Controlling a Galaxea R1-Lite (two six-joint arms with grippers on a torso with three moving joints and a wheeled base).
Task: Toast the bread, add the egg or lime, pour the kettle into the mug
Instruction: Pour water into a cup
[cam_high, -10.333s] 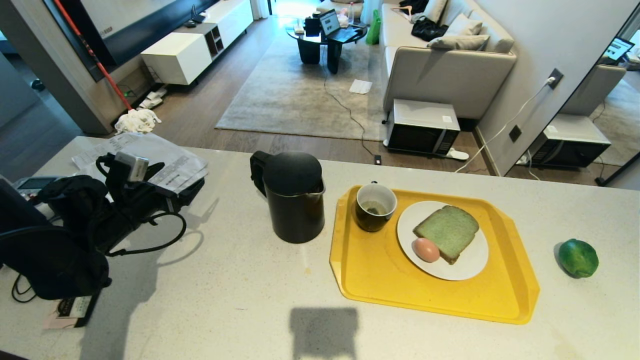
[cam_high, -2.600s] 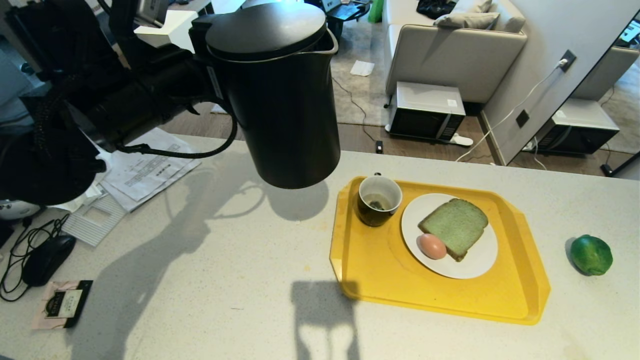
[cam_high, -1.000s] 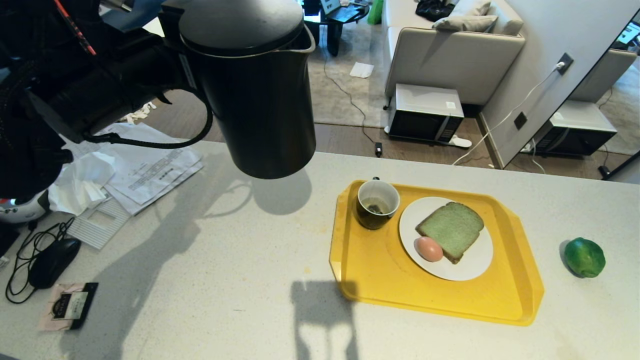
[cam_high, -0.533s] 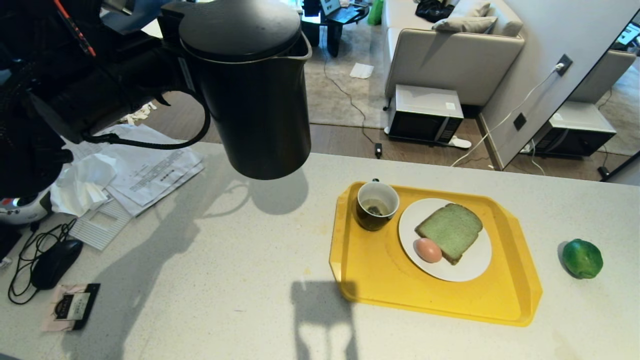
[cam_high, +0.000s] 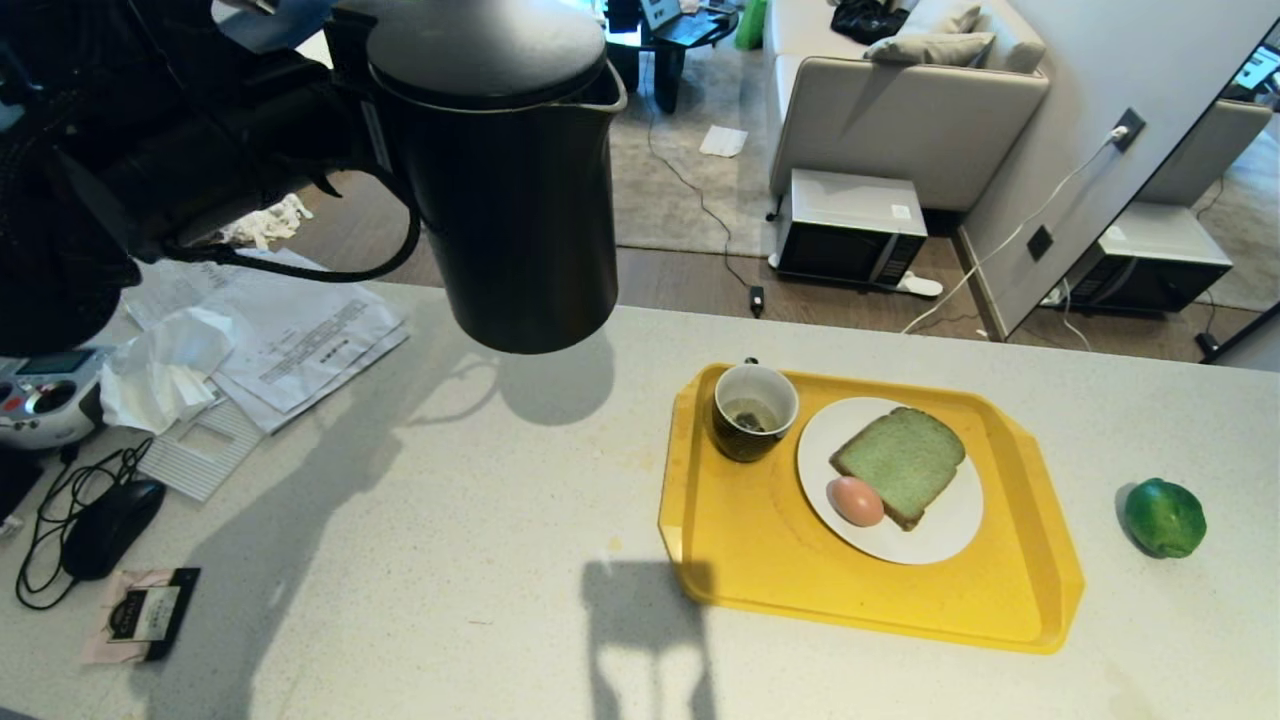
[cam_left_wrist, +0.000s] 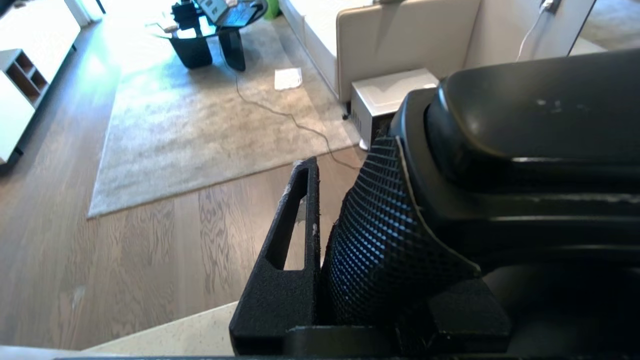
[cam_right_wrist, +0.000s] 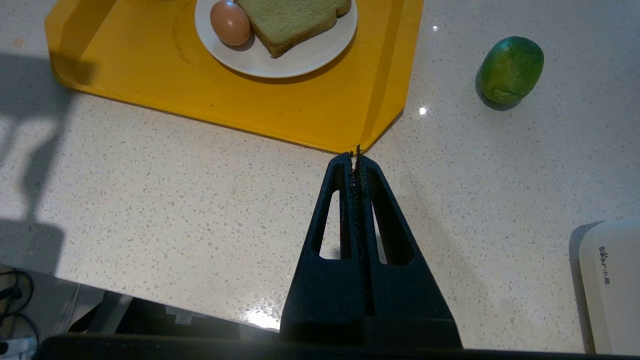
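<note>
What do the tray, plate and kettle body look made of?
Tray: looks like moulded plastic, uniform yellow with a soft sheen and rounded raised rim.
Plate: probably glazed ceramic, white and smooth; could be melamine.
Kettle: matte black shell, likely plastic or coated metal; cannot tell which.

I work at a pale speckled counter (cam_high: 420, 560) in a lived-in home, open to the living room: a beige sofa (cam_high: 900, 110) upper right of the frame, a grey rug (cam_high: 680, 170) over wood flooring, a microwave (cam_high: 850, 225) parked on the floor beside the sofa.
</note>
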